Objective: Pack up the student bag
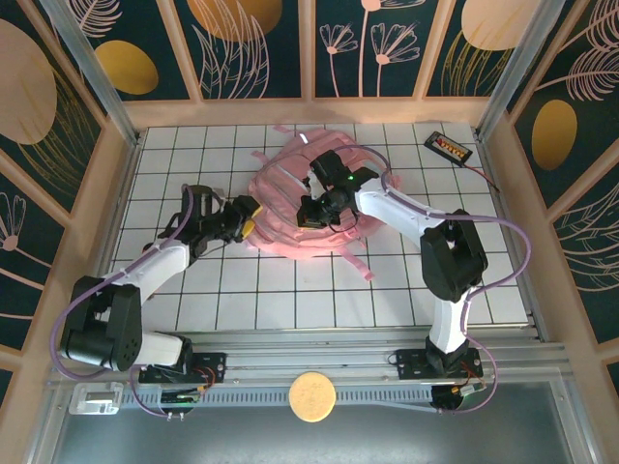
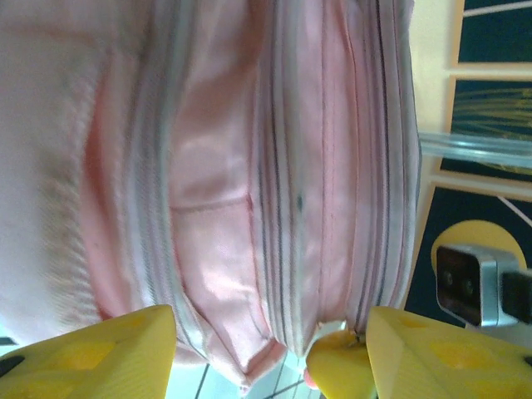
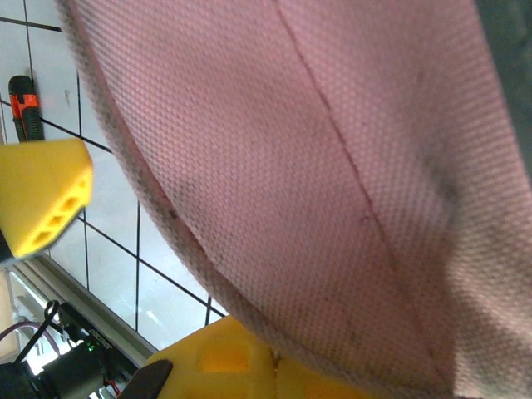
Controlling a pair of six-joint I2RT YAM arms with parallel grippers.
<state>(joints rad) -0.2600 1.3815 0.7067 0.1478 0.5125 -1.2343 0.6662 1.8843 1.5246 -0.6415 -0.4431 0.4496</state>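
The student bag [image 1: 290,188] is a large pale-pink backpack lying on the tiled table at centre back, its straps spread around it. My left gripper [image 1: 249,220] stands at the bag's left edge. Its yellow fingers [image 2: 100,353] are wide apart and open, and the striped zip bands and a pink fabric corner of the bag [image 2: 216,191] hang just ahead of them, ungripped. My right gripper [image 1: 311,211] is over the middle of the bag. It is shut, with pink mesh fabric [image 3: 332,166] running down into its closed yellow fingers [image 3: 241,366].
A black box with orange pieces [image 1: 450,147] lies at the back right corner. A round beige disc [image 1: 312,396] sits on the near rail. An orange-and-black tool [image 3: 23,116] lies on the tiles. Wooden walls [image 1: 116,174] fence the table.
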